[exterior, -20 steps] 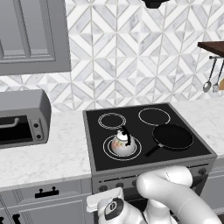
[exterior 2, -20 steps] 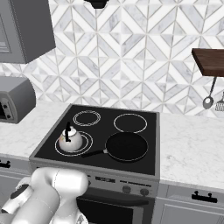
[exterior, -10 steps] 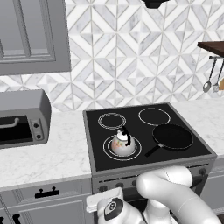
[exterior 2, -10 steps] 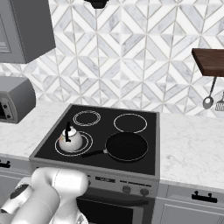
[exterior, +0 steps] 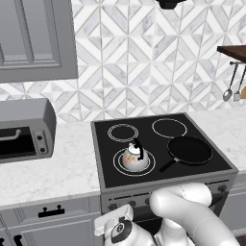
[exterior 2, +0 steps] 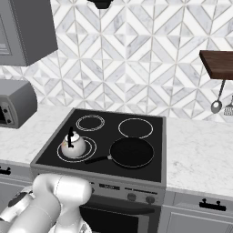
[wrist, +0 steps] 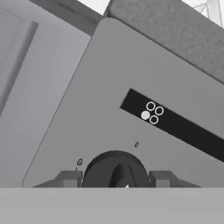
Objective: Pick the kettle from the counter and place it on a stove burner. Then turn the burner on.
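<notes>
the gripper (wrist: 116,179) is straddling the dark stove knob (wrist: 116,168), its fingertips (wrist: 69,178) closed against it on either side, likely for turning it, since the kettle (exterior: 134,157) is already resting on the stove burner (exterior: 134,162), up beyond the gripper.
</notes>
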